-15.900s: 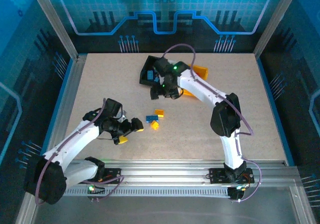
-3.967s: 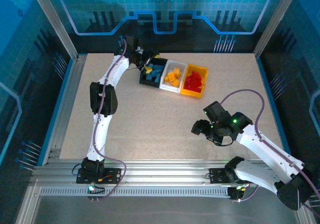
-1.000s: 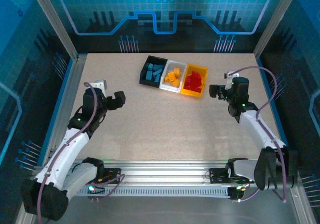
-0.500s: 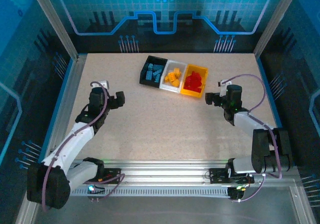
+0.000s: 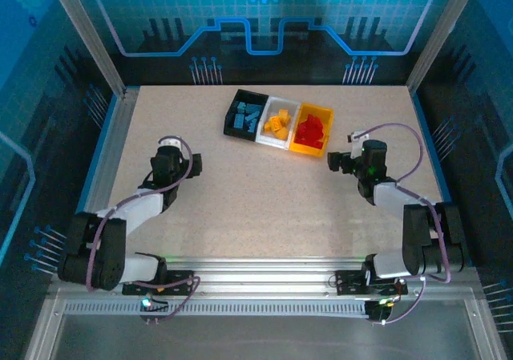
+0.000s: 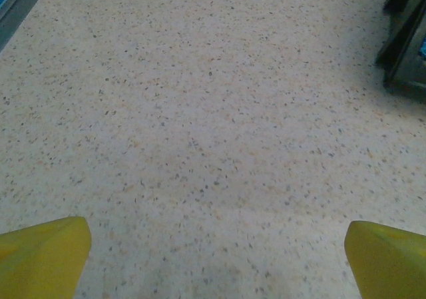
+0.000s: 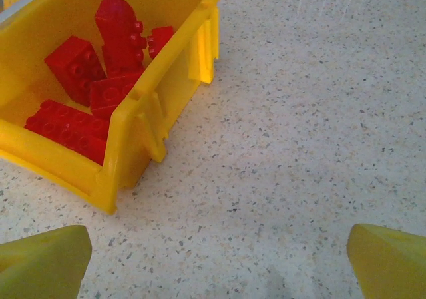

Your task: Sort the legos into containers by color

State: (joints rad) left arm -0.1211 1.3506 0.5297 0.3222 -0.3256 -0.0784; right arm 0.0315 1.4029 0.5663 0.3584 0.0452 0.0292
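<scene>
While red legos (image 5: 311,126) lay in the yellow bin (image 5: 309,150), orange legos (image 5: 277,123) in the white bin (image 5: 271,140) and blue legos (image 5: 247,118) in the black bin (image 5: 230,120), the left claw (image 5: 191,163) and right claw (image 5: 336,164) hung open and empty above the bench (image 5: 264,200).

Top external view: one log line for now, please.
left gripper open | right gripper open | blue legos in black bin | orange legos in white bin | red legos in yellow bin

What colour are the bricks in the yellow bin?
Red studded plastic bricks; clearest in right wrist view.
</scene>
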